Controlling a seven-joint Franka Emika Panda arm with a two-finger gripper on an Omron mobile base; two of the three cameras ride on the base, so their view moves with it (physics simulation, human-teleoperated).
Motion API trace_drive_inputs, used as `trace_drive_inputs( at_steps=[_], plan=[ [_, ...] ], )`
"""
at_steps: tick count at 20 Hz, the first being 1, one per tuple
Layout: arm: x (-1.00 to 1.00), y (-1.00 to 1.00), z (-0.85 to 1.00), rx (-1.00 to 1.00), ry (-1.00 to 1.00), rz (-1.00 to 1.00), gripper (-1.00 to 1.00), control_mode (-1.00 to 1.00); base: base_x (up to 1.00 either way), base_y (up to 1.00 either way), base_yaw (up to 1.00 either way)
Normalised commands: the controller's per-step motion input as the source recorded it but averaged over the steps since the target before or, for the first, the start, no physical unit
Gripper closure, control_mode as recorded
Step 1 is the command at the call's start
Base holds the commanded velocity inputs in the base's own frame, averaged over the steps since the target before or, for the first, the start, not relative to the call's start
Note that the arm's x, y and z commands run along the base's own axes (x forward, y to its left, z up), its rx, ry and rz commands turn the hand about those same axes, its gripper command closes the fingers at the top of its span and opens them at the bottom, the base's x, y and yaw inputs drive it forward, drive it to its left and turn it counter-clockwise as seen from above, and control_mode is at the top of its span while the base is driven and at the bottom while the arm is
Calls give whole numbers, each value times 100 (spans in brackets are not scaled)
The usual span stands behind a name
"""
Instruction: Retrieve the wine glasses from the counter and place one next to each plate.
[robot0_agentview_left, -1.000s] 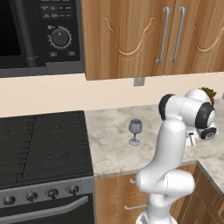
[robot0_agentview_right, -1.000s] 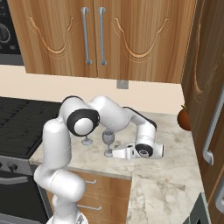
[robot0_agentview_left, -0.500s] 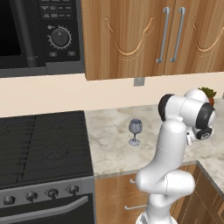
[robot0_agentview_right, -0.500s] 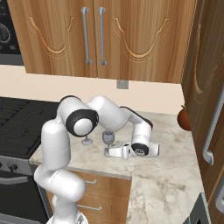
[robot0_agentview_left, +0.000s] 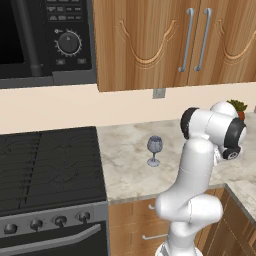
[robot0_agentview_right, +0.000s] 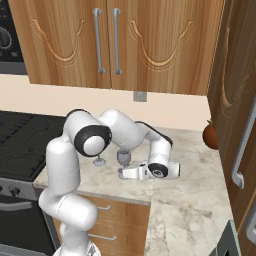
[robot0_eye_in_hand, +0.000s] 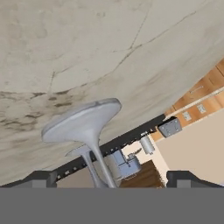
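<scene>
Gripper (robot0_agentview_right: 121, 173) lies low and sideways over the counter (robot0_agentview_right: 185, 200), its jaws released wide, and we see the near glass (robot0_agentview_right: 123, 159) standing upright between them, stem centred between the two fingertips (robot0_eye_in_hand: 40, 178) with neither touching it. Beyond that glass, farther from the jaws, we see the second glass (robot0_agentview_left: 154, 149) upright on the same counter, near the stove (robot0_agentview_left: 50, 165).

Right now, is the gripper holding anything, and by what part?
Nothing held. The gripper is open, its tips either side of the thin stem of a translucent grey-blue wine glass on the beige marble counter, not closed on it.
</scene>
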Motion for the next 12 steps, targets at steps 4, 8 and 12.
trace_drive_inputs(
  at_steps=[4,8,12],
  plan=[
    [6,17,0,0,0,0,-100,-100,0,0,0],
    [3,7,0,0,0,0,-100,-100,0,0,0],
    [0,0,0,0,0,0,100,-100,0,0,0]
  ],
)
